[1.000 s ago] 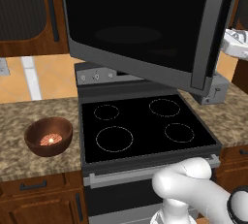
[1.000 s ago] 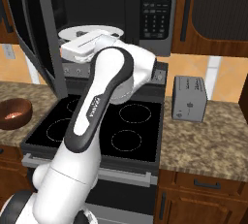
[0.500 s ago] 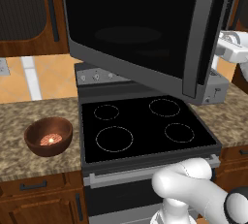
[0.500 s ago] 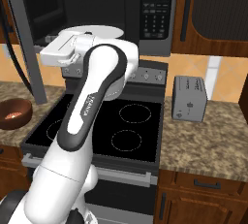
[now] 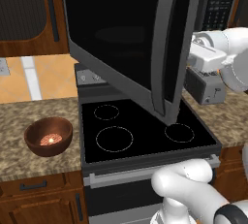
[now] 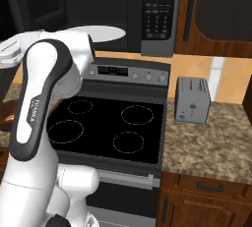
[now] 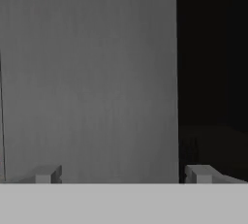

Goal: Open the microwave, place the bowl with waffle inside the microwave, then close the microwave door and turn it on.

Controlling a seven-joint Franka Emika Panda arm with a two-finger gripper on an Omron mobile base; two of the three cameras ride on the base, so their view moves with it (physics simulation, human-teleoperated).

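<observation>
While the microwave door (image 5: 131,39) swings wide, bar handle upright, the gripper (image 7: 121,173) gapes wide, holding nothing.

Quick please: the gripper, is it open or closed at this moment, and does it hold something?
Gripper: open, jaws wide apart and holding nothing, close to the grey edge of the microwave door.

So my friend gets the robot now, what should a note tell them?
Gripper: open, holding nothing, close against the grey inner face of the door.
Microwave: open, door swung wide out over the stove, turntable showing.
Bowl: on the counter left of the stove, waffle inside it.
Done: the door is open.
Left: put the bowl inside, shut the door, turn it on.
</observation>
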